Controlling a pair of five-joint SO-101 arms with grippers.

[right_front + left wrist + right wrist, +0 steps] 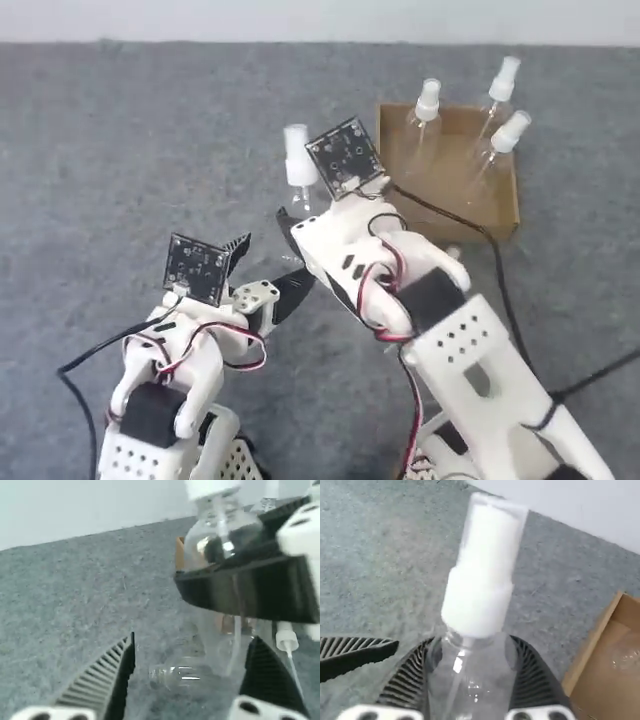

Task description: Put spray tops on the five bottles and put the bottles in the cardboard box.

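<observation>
My right gripper (302, 218) (470, 652) is shut on a clear bottle (299, 178) (480, 595) with a white spray top, held upright above the grey carpet, left of the cardboard box (500, 205) (600, 660). Three capped bottles (478, 140) stand in the box. My left gripper (268, 264) (192, 645) is open, raised and just in front of the held bottle (220, 535). Between its fingers, farther off, a clear bottle (182, 672) without a top lies on the carpet. A loose spray top (286, 641) with its tube is beside it.
Grey carpet (120, 150) covers the table, with open room at the left and back. A black cable (495, 250) runs past the box's near edge. The left gripper's black finger (355, 652) shows close beside the held bottle.
</observation>
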